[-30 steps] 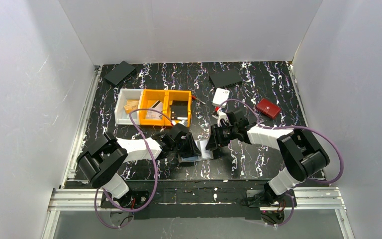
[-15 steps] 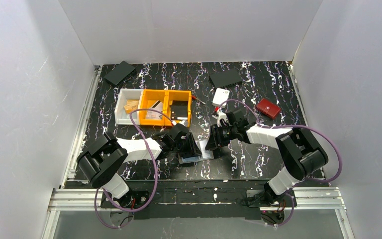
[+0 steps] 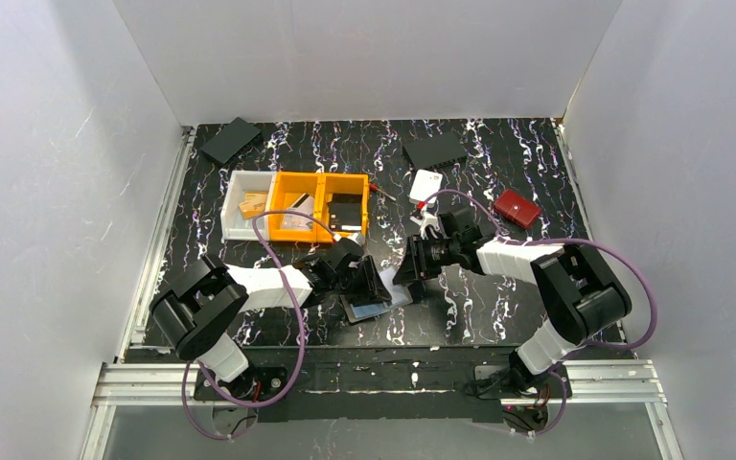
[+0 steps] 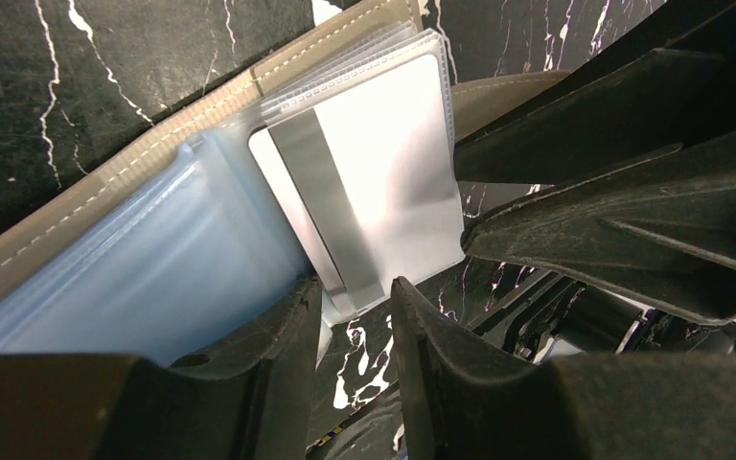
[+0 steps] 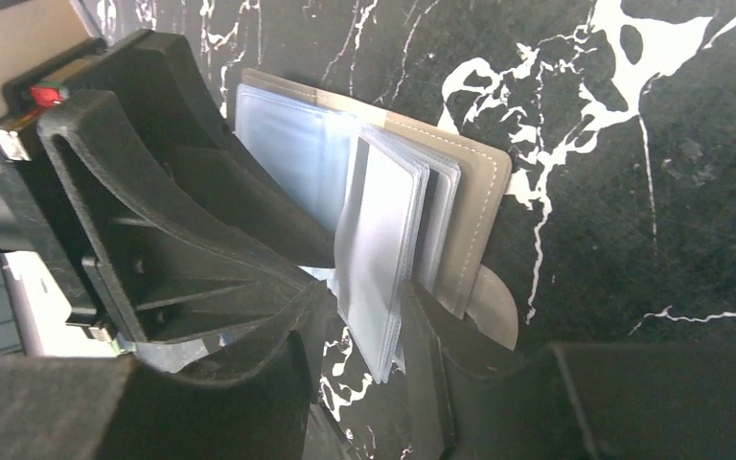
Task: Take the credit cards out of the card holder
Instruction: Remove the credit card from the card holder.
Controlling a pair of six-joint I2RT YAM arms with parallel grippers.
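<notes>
Both fingers [image 4: 356,297] [image 5: 362,321] on card holder [image 5: 474,192] sleeves.

Left tool [image 4: 356,305] straddles a silvery card [image 4: 369,182] in the open card holder [image 4: 153,153].

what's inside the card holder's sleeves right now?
Left wrist view: one silvery-white credit card with a grey stripe sits in a clear sleeve of the open card holder. The pale blue sleeves beside it are cloudy; any cards inside can't be made out.

- The card holder [image 5: 479,182] lies open on the desk [image 5: 652,192], taupe with stitched edge, pale blue sleeves inside.
- A silvery-white credit card [image 4: 383,192] sits almost wholly inside a sleeve.
</notes>
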